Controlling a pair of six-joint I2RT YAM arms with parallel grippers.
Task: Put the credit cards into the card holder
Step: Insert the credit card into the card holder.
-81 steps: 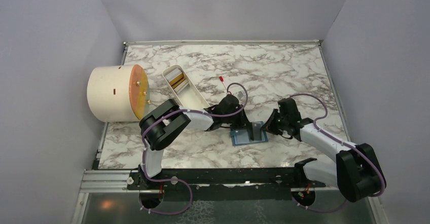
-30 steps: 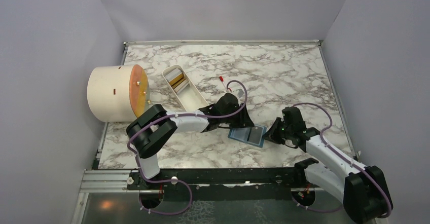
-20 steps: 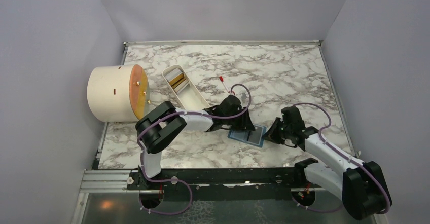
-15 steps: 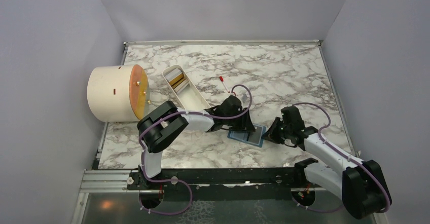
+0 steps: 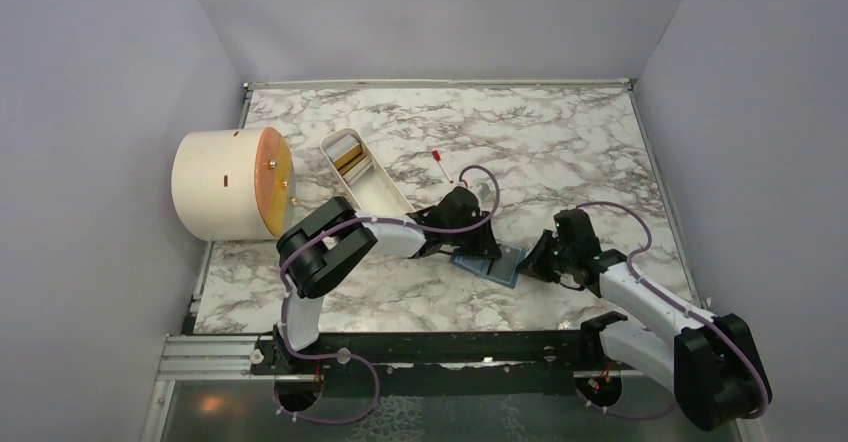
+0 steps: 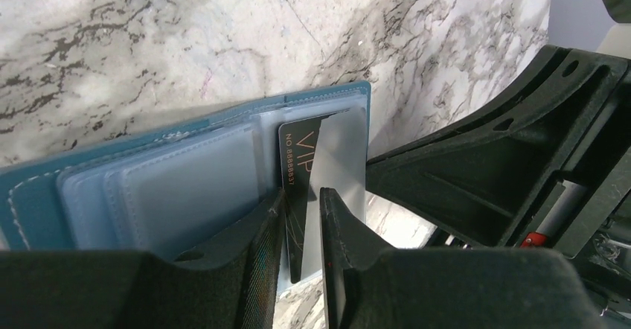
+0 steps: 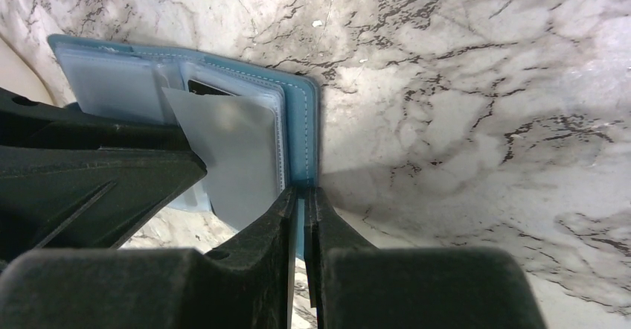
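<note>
On the tabletop [image 5: 560, 152], L gripper [image 6: 301, 199] holds the dark card [image 6: 298, 165] part way in the card holder [image 7: 301, 120], R gripper [image 7: 300, 195] pinches its edge; yellow card [image 5: 349, 160] in the tray [image 5: 385, 194] not done yet, I think.

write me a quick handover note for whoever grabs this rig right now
Left end effector: fingers straddle the dark grey card with a narrow gap; I cannot tell if it is clamped.
Right end effector: shut on the edge of the card holder, which lies open on the table.
Done: the dark grey card's far end looks started into a pocket; the rest sticks out, tilted.
Left: seat that card fully, then fetch what looks like the yellow-orange card in the white tray and pocket it.
</note>
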